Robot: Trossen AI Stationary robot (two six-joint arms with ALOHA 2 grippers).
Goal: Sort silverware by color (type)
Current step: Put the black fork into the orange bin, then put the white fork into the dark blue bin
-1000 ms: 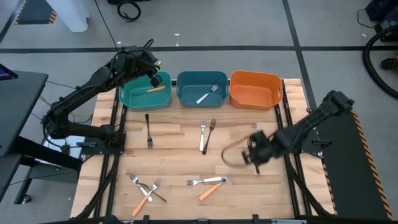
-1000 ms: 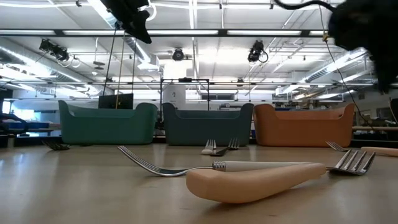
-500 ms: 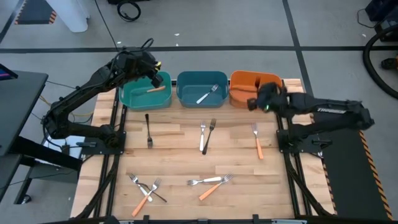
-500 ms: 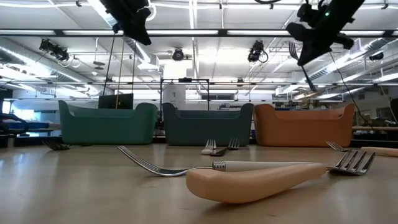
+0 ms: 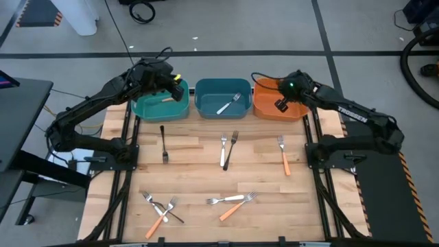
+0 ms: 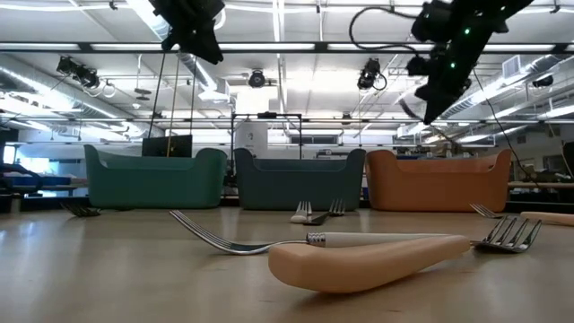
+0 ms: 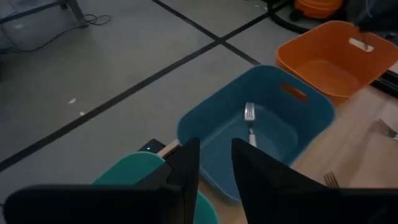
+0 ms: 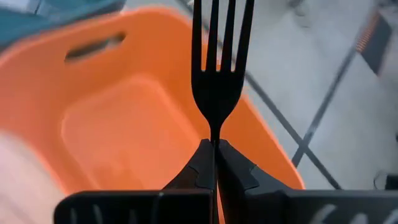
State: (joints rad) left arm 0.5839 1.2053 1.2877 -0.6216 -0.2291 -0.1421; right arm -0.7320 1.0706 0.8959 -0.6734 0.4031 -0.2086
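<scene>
My right gripper [image 8: 214, 149] is shut on a black fork [image 8: 217, 68] above the orange bin [image 5: 281, 99] at the table's far right. My left gripper [image 7: 215, 168] hangs open above the green bin [image 5: 156, 106], nothing between its fingers. An orange-handled fork [image 5: 169, 99] lies in the green bin. A silver fork [image 5: 228, 104] lies in the blue bin [image 5: 223, 110]. Loose on the table are a black fork [image 5: 163, 143], a silver and black pair [image 5: 228, 149], an orange-handled fork [image 5: 283, 155], and several more near the front edge [image 5: 230, 201]. My right gripper pinches the black fork at its neck [image 8: 214, 138], just below the tines, between its two fingers. The tined head sticks out past the fingertips, along their line; the handle is hidden behind the fingers. The fork is lifted clear over the orange bin, the gripper slanting downward.
The three bins stand in a row along the table's far edge. A tangle of forks [image 5: 159, 207] lies at the near left. The table's middle strip between the forks is bare wood [image 5: 192, 171].
My right gripper, shut on the black fork throughout, has swung from above the table's right middle toward the far edge, rising and rolling about, and now hangs over the orange bin. My left gripper has rolled and edged slightly toward the right above the green bin.
</scene>
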